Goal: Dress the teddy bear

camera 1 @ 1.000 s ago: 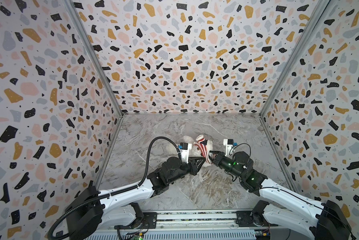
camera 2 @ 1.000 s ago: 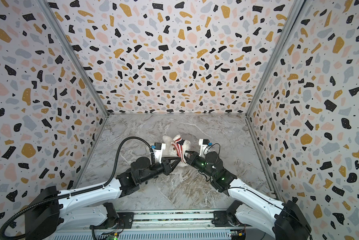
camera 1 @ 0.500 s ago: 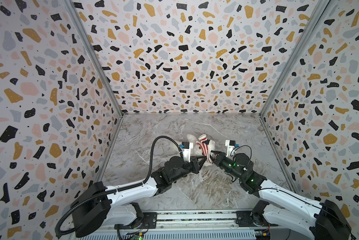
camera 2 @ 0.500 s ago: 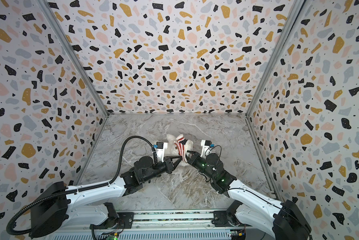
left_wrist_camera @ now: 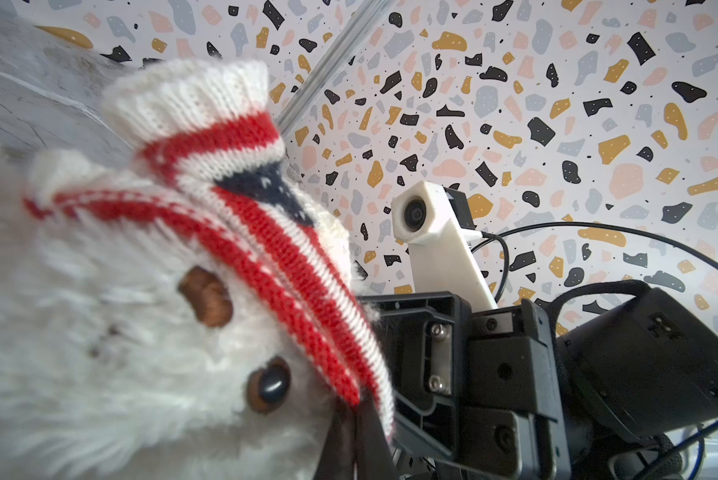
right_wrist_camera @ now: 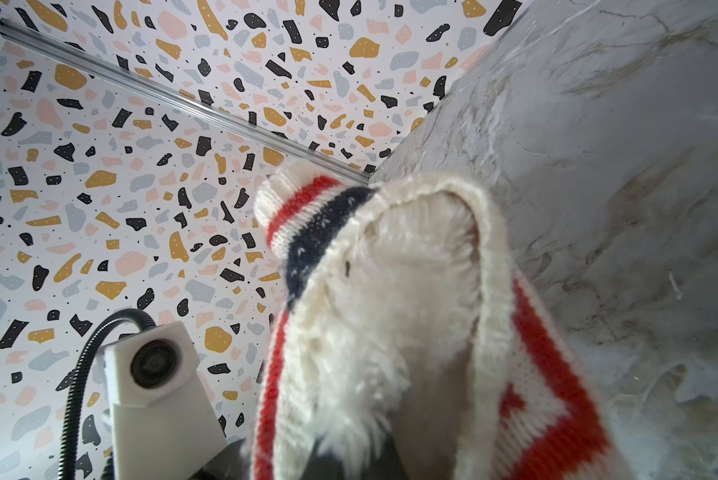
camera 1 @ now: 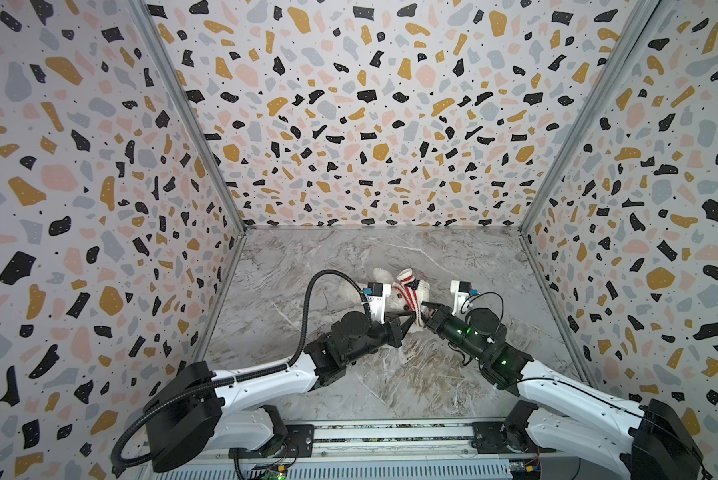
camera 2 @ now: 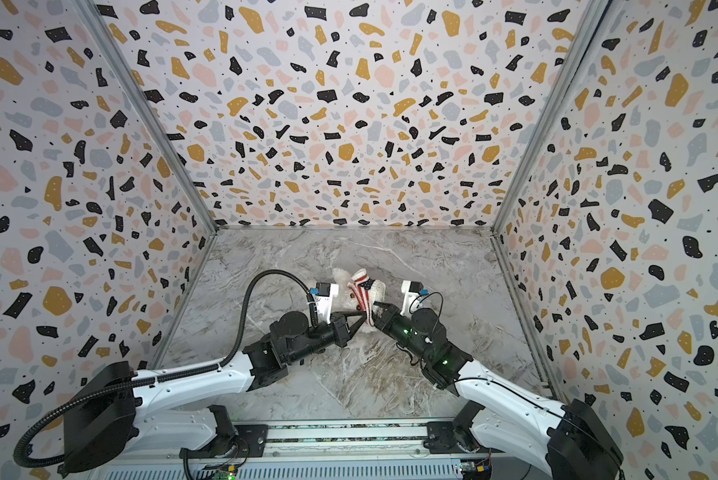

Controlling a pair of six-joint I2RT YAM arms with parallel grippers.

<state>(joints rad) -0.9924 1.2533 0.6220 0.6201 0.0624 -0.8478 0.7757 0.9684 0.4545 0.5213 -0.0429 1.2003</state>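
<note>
The teddy bear lies mid-floor in both top views, its fluffy cream face close up in the left wrist view. A red-and-white striped sweater is bunched over its head above the eyes. My left gripper is shut on the sweater's striped hem. My right gripper is shut on the opposite side of the sweater. Bear fur fills the stretched opening and hangs over those jaws.
Terrazzo-patterned walls enclose the grey marble floor on three sides. The two grippers meet tip to tip at the bear. A black cable hose arches over the left arm. The arms' base rail runs along the near edge.
My left gripper has shifted slightly toward the bear and closed onto the sweater's hem. The right gripper keeps its grip, and the bear has barely moved.
</note>
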